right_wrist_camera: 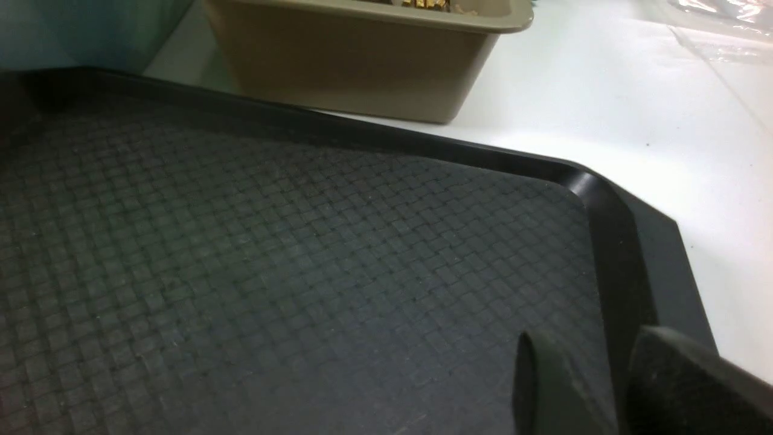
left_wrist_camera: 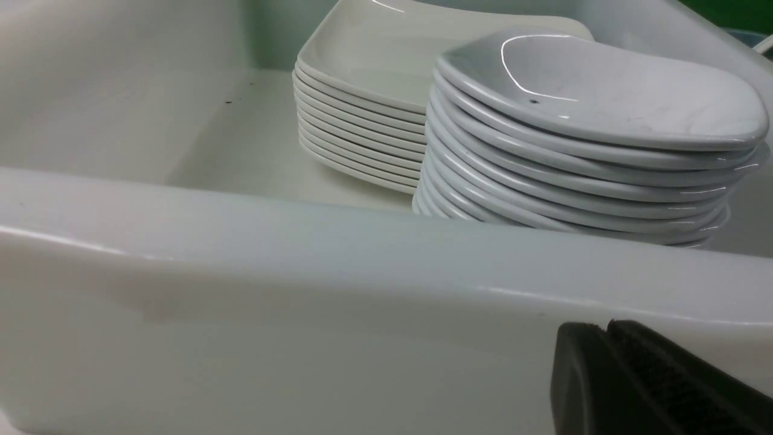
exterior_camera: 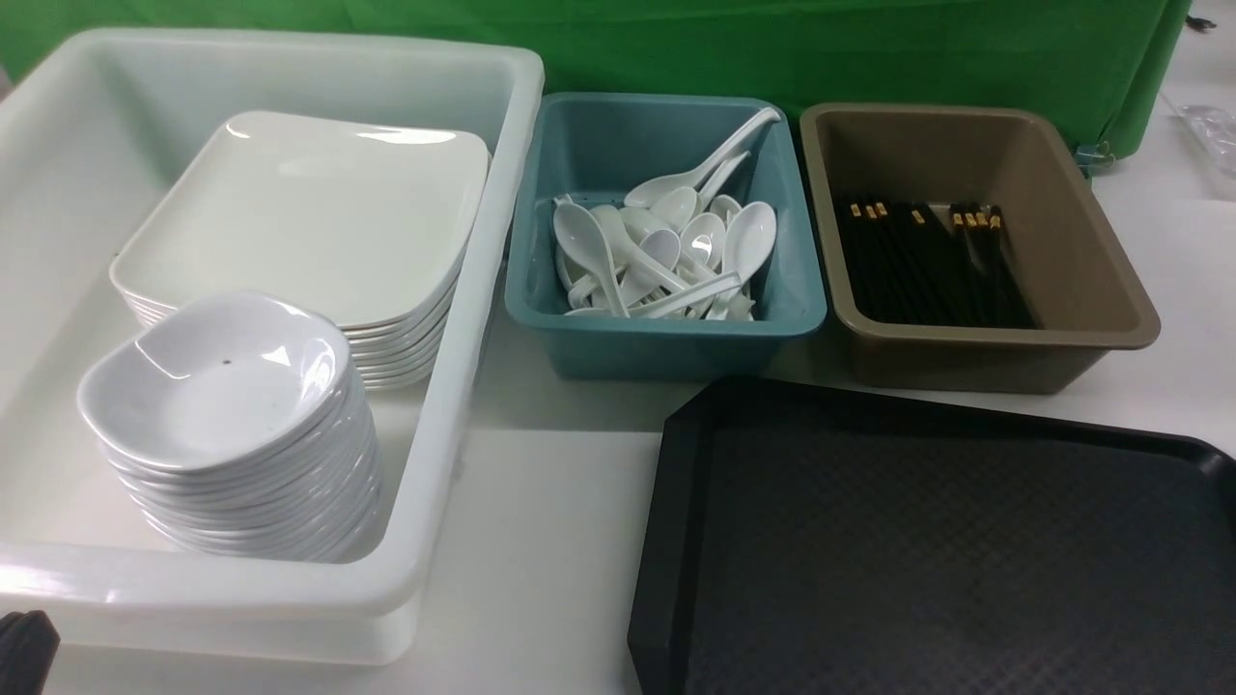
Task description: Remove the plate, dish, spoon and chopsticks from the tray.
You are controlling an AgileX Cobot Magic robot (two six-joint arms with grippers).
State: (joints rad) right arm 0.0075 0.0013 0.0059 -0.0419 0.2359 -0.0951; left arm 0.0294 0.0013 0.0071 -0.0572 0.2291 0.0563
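At frame edges, left claw point(left_wrist_camera: 604, 338) together, right claw point(right_wrist_camera: 610, 374) slightly apart over tray point(right_wrist_camera: 604, 199), both cropped

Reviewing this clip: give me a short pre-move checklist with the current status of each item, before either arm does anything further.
1. Tray free of tableware: ok, as far as shown; its near part is out of frame.
2. Plates stacked in the white tub: ok.
3. Small dishes stacked beside the plates: ok.
4. Spoons in the teal tub: ok, loosely piled.
5. Chopsticks in the brown tub: ok.
6. Grippers empty: right gripper over the tray corner, jaws apart with nothing between, ok; left gripper outside the white tub, fingers together, ok.
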